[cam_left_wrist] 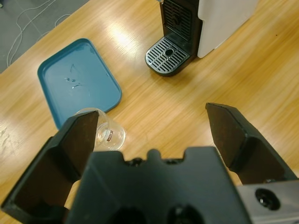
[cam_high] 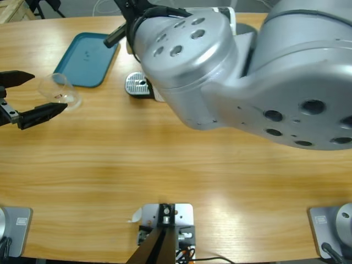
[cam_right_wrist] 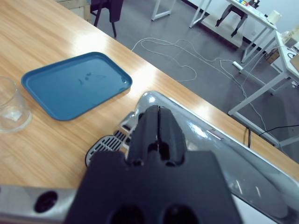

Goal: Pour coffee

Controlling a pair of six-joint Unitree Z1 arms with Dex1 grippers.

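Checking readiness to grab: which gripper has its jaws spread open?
The left gripper, jaws wide beside the clear glass; the right gripper is shut over the coffee machine.

The long, pale wooden table (cam_high: 165,159) with visible grain carried three things. A teal plastic tray with rounded corners (cam_high: 88,58) lay flat near its far edge. A clear glass cup (cam_high: 59,91) stood on the wood just beside the tray's corner. A black-and-white coffee machine (cam_left_wrist: 196,32), with a perforated round drip grate, stood near the tray.
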